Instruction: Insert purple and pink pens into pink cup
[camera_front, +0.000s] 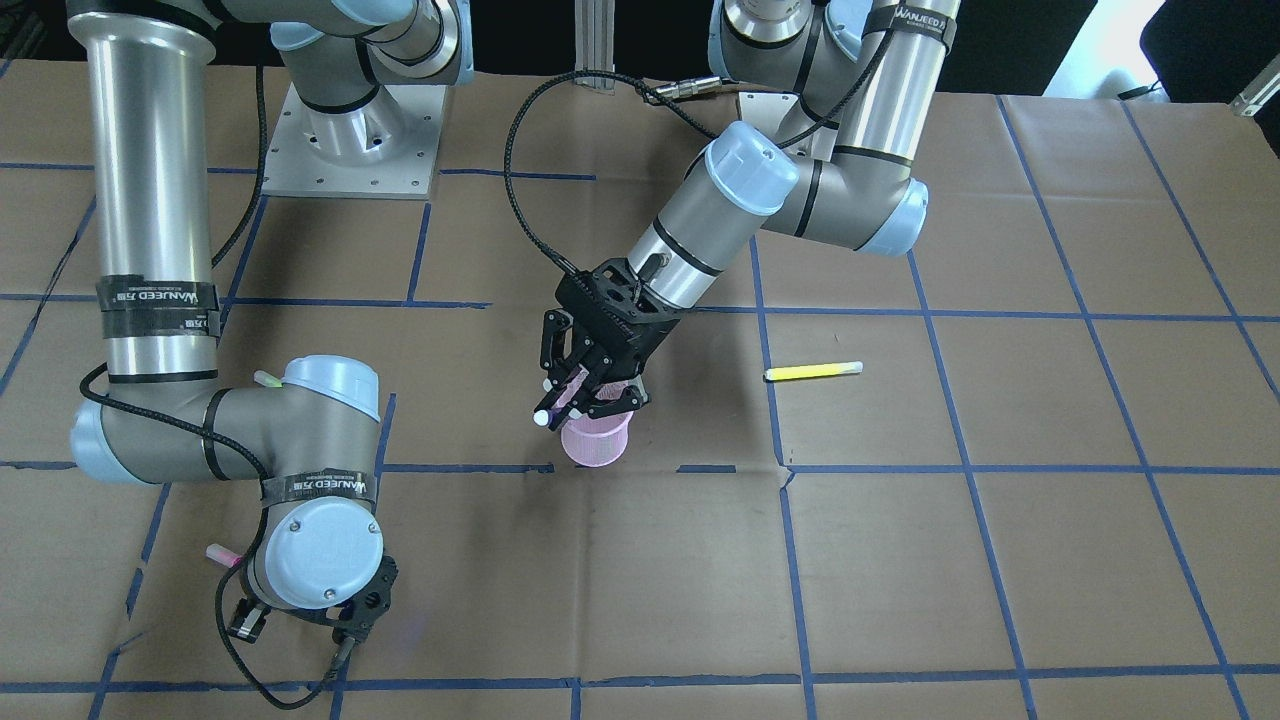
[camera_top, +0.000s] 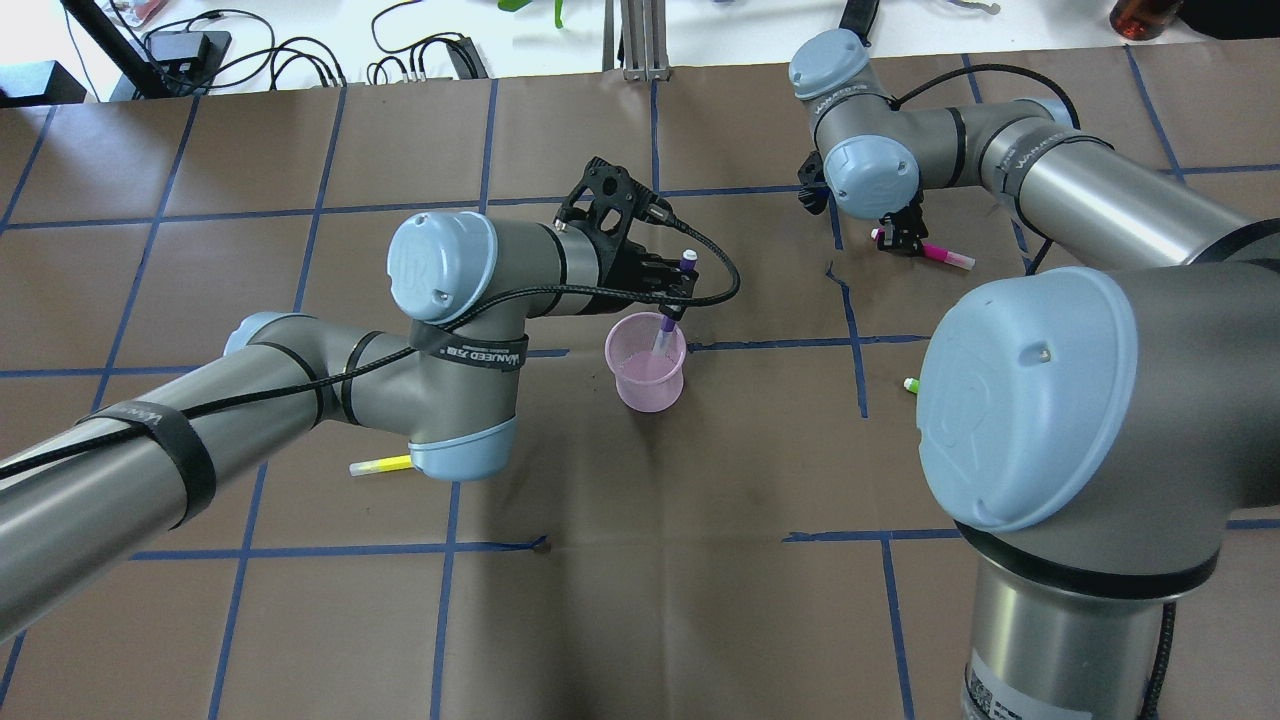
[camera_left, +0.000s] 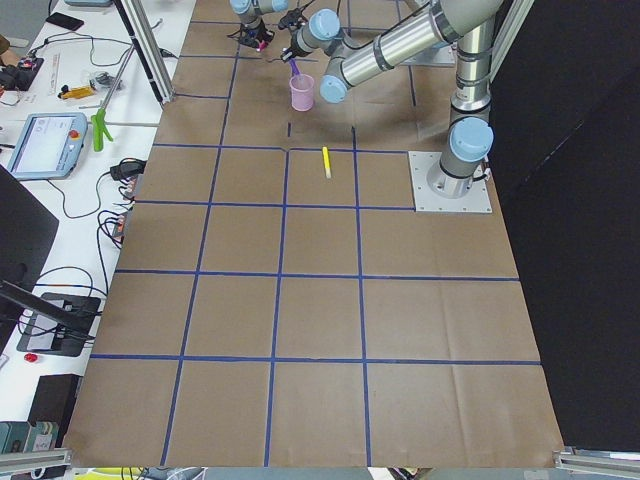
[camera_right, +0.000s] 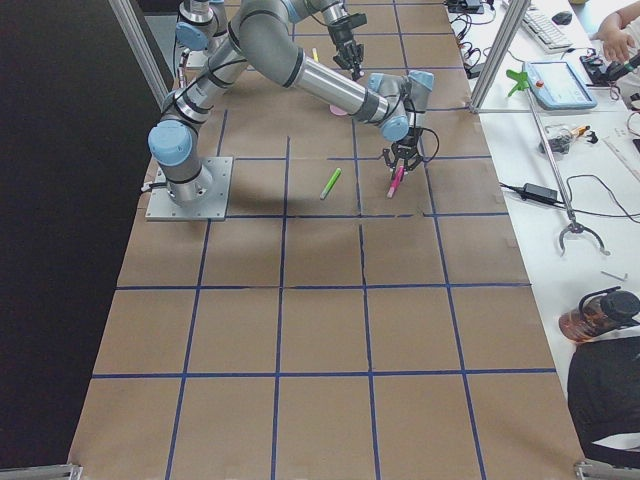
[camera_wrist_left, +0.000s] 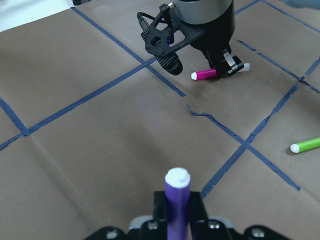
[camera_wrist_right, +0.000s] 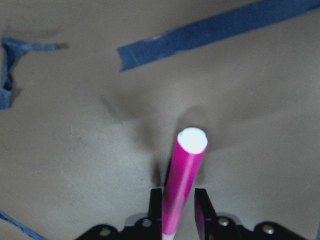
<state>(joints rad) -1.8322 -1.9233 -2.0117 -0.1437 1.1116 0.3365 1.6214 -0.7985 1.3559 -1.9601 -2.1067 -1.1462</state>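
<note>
The pink cup (camera_top: 647, 362) stands upright near the table's middle; it also shows in the front view (camera_front: 597, 445). My left gripper (camera_top: 680, 285) is shut on the purple pen (camera_top: 672, 300) and holds it steeply tilted above the cup, with its lower end inside the cup's mouth. The left wrist view shows the pen's white-capped top (camera_wrist_left: 177, 205). My right gripper (camera_top: 905, 235) is low on the table at the far right, closing on the pink pen (camera_top: 945, 255). The right wrist view shows that pen (camera_wrist_right: 185, 180) between the fingers (camera_wrist_right: 201, 202).
A yellow pen (camera_top: 380, 465) lies on the table left of the cup. A green pen (camera_top: 911, 384) lies right of the cup, partly hidden by my right arm. Brown paper with blue tape lines covers the table (camera_top: 640, 600).
</note>
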